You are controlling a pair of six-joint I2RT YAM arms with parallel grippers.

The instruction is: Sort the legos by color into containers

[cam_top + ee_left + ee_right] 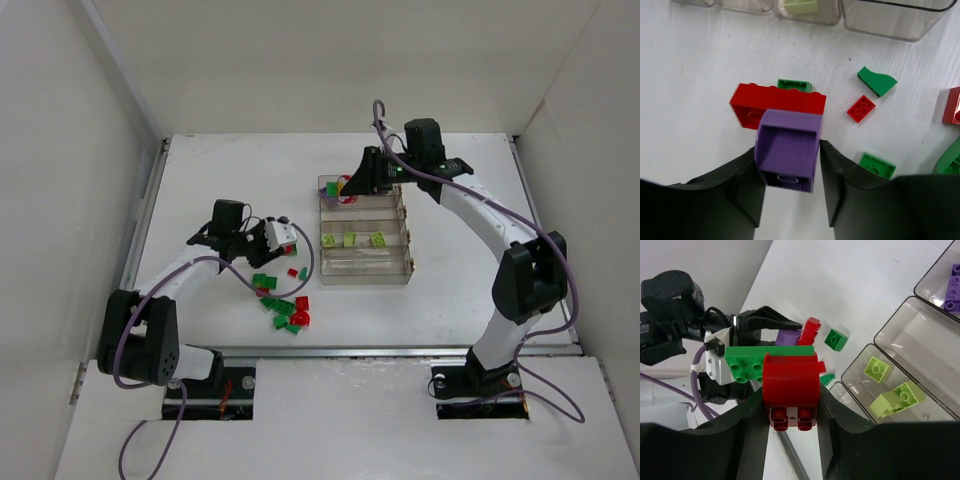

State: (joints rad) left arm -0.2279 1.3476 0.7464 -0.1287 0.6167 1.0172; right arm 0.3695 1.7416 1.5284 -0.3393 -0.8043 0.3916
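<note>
My left gripper (790,167) is shut on a purple brick (787,150), low over the table, with a long red brick (777,104) just beyond it. In the top view it (284,240) is left of the clear four-compartment tray (409,240). My right gripper (790,412) is shut on a red rounded brick (790,382), and a green studded brick (742,365) sits against that brick's far side. In the top view it (346,188) hangs over the tray's far end. Lime bricks (350,239) lie in one compartment, a purple one (954,290) in another.
Loose green and red bricks lie in a pile (285,305) near the front, left of the tray. Near my left gripper are a small red brick (861,108) and green pieces (876,81). White walls enclose the table on three sides.
</note>
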